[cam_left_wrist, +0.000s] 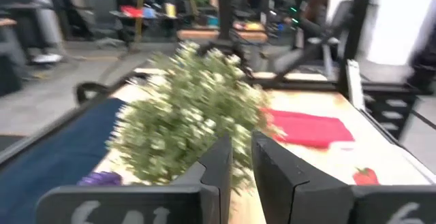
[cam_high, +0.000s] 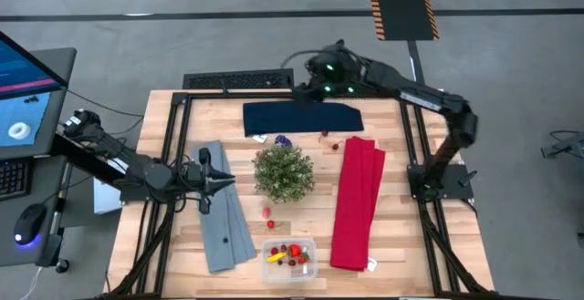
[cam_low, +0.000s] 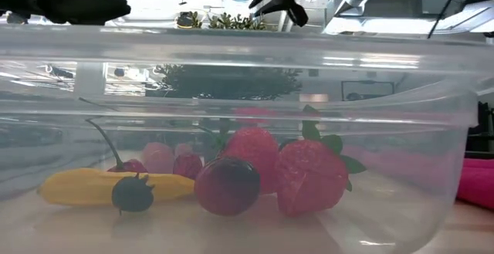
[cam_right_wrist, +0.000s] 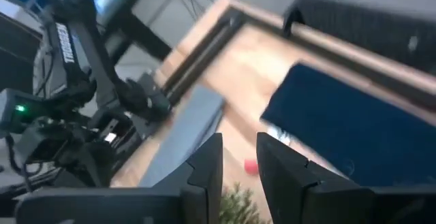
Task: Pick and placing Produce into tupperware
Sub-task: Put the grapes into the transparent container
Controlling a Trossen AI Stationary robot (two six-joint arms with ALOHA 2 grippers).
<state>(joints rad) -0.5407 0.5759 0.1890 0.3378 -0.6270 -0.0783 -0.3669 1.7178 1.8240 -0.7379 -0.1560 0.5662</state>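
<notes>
The tupperware (cam_high: 289, 258) sits at the frame's bottom centre, fruit (cam_high: 290, 253) inside blurred together. The right gripper (cam_right_wrist: 238, 166), over the navy cloth (cam_high: 302, 118) at upper centre, and the left gripper (cam_left_wrist: 242, 166), left of the plant (cam_high: 284, 172), each show a narrow gap and nothing held. Two red berries lie below the plant.

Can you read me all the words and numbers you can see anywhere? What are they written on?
"TROSSEN": white letters running down the left arm, seen in the right wrist view; blurry, so only partly sure.
White marks on the left end effector, low on its front: too blurred to read.
Blue monitor screen beside the table: too small to read.
Nothing readable on the tupperware or the produce.
</notes>
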